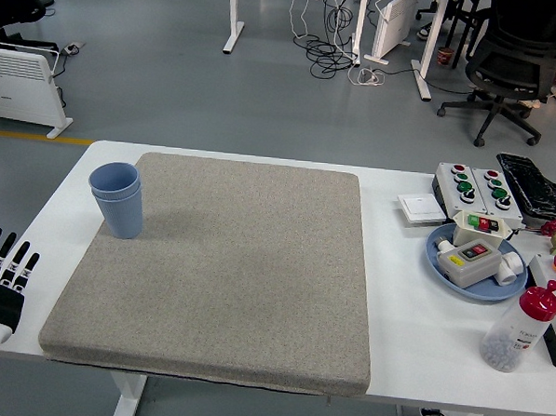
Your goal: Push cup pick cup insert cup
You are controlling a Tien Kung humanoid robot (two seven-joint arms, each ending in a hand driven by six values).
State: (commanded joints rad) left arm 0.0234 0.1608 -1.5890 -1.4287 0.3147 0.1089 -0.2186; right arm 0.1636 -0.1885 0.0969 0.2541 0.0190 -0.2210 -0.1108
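Observation:
Two blue cups [118, 200] stand nested, one inside the other, upright at the far left edge of the grey mat [228, 271]. My left hand [1, 270] hangs at the picture's lower left, off the table's left edge, fingers straight and spread, holding nothing. It is well below and left of the cups. The right hand is out of view.
On the right of the white table [412, 318] sit a blue plate [439, 260] with plastic bottles, a grey button box [475, 186], a white switch [421, 209] and a red-capped bottle [521, 330]. Office chairs and desks stand beyond.

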